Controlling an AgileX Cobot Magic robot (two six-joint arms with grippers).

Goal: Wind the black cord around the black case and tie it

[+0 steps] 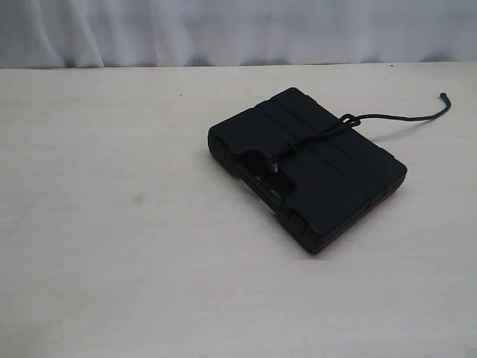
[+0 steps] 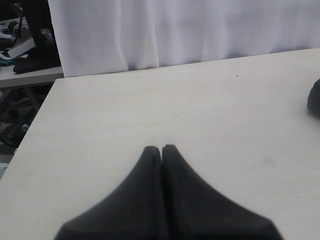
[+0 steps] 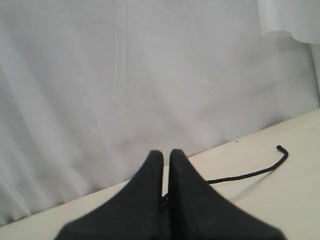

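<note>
The black case (image 1: 313, 168) lies flat on the pale table, right of the middle. The black cord (image 1: 322, 134) runs across its lid through the handle slot, with a loop at the far edge. Its loose end (image 1: 406, 117) trails right over the table to a blunt tip. Neither gripper shows in the exterior view. My left gripper (image 2: 161, 148) is shut with nothing in it, above bare table; a corner of the case (image 2: 314, 97) shows at that frame's edge. My right gripper (image 3: 166, 152) is shut, and the cord's loose end (image 3: 250, 174) lies on the table beyond it, apart from the fingers.
A white curtain (image 1: 223, 30) hangs behind the table's far edge. In the left wrist view the table's side edge (image 2: 50, 95) shows, with a cluttered bench (image 2: 25, 50) beyond it.
</note>
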